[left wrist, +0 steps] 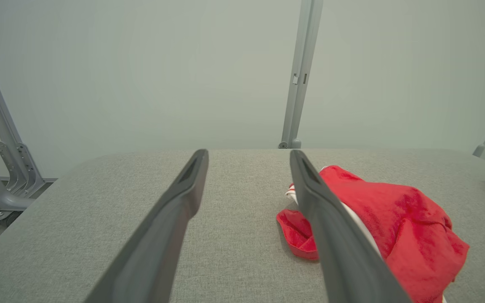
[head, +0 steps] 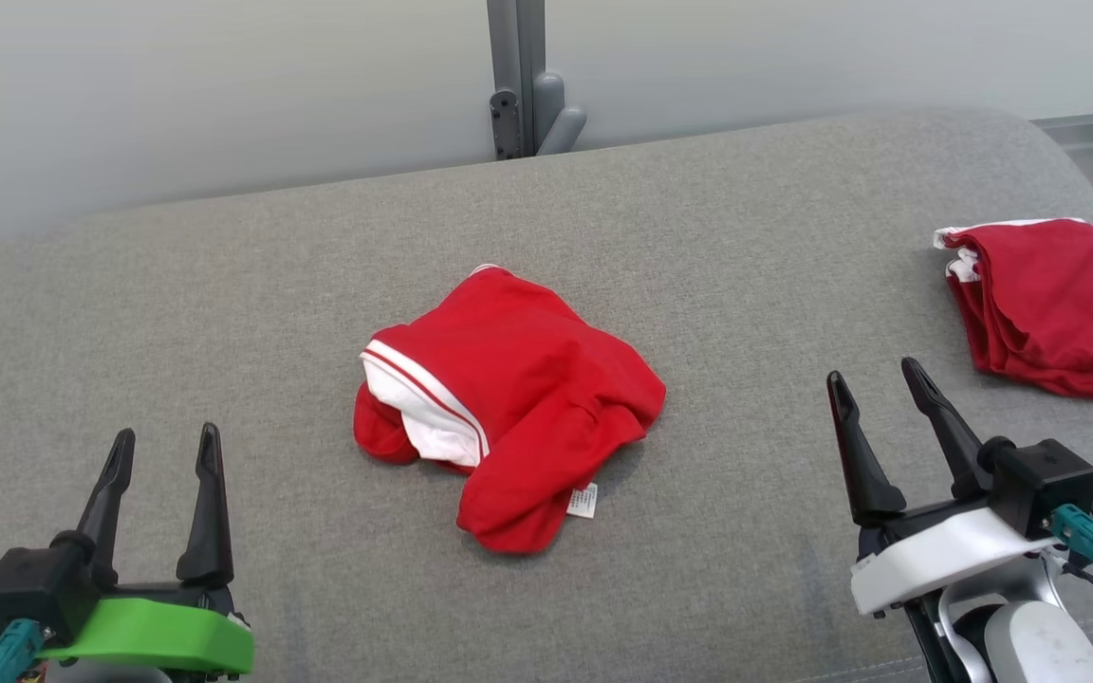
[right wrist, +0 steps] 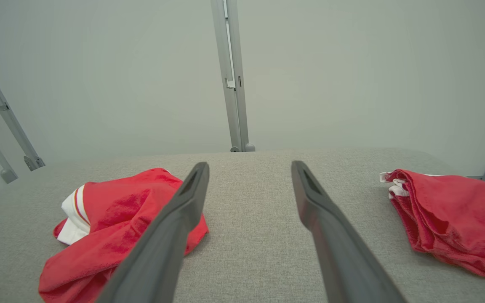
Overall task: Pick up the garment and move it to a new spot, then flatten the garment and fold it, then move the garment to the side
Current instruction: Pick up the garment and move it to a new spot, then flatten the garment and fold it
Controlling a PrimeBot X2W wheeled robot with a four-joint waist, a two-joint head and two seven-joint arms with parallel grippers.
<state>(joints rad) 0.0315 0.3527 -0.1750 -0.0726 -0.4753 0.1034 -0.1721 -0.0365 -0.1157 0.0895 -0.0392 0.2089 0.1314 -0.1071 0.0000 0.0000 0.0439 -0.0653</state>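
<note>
Nothing is judged done yet: the crumpled red garment with white trim (head: 509, 398) is seen bunched mid-way across the grey fabric-covered table (head: 224, 304), untouched, while the left gripper (head: 167, 438) and right gripper (head: 874, 372) are held open and empty; lifting, flattening, folding and setting aside are all left

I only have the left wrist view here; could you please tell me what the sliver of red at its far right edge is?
Observer: It is a second red garment with white trim, lying in a loose fold at the right end of the gray surface, well apart from the crumpled garment in the middle.
Operator: Thank you. And where is the right tool, please?
Observer: The right tool stands open, side to side between the two garments and nearer the robot than both, touching neither.
</note>
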